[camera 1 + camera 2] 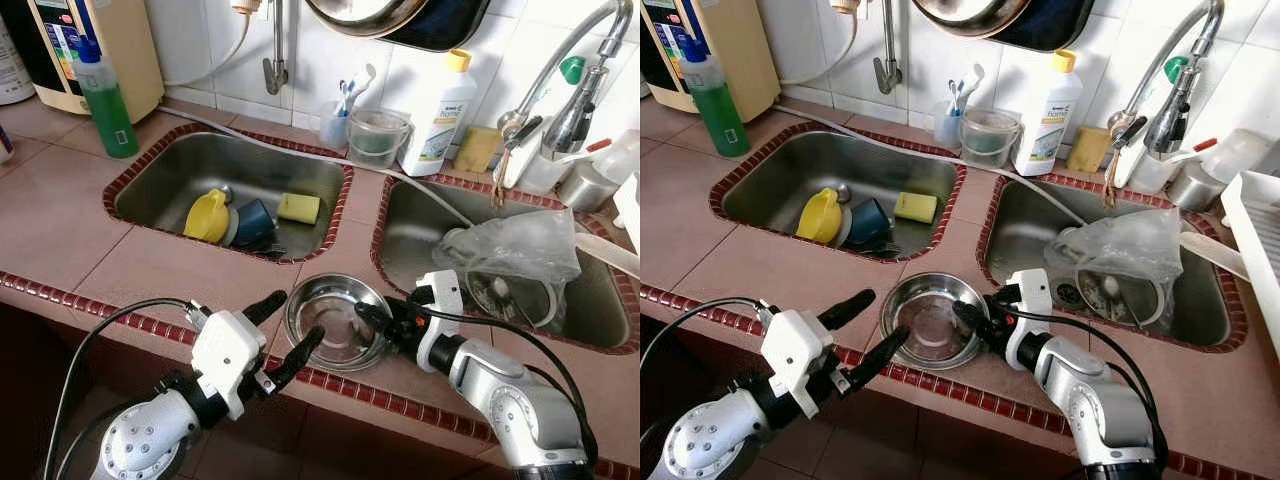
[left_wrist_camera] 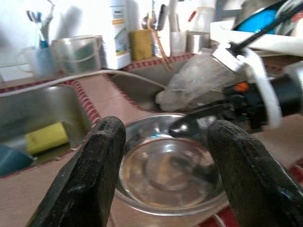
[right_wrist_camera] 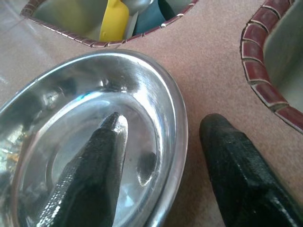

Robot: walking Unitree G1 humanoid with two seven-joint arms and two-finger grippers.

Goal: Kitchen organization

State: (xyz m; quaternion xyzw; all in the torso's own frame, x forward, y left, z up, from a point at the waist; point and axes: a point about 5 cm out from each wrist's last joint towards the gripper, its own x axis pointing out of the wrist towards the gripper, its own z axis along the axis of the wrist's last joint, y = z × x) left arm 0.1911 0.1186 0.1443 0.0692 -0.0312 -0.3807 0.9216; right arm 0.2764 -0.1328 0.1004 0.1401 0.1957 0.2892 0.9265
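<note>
Worktop (image 1: 60, 220) of pinkish tile with a red mosaic edge carried two steel sinks side by side. The left sink (image 1: 180, 165) held a yellow cup (image 1: 207, 217), a dark blue cup (image 1: 255, 222) and a yellow sponge (image 1: 298, 208); the right sink (image 1: 410, 225) held a crumpled clear plastic bag (image 1: 520, 245) over some utensils. Behind them stood a green soap bottle (image 1: 105, 95), a white bottle with a yellow cap (image 1: 442, 110) and a clear plastic tub (image 1: 378, 138).

On the strip of worktop in front of the sinks, near its front edge, sat a shallow steel bowl (image 1: 335, 320). The right claw (image 1: 372, 316) was spread open across the bowl's right rim, one finger inside the bowl and the other outside on the tile, not yet closed on it. The left claw (image 1: 285, 330) was also open, hovering just beside the bowl's left edge and holding nothing.

By my reading the tidying was at an early stage: the bowl was about to be gripped but had not been lifted, and the cups, sponge and bag remained in the sinks to be dealt with.
</note>
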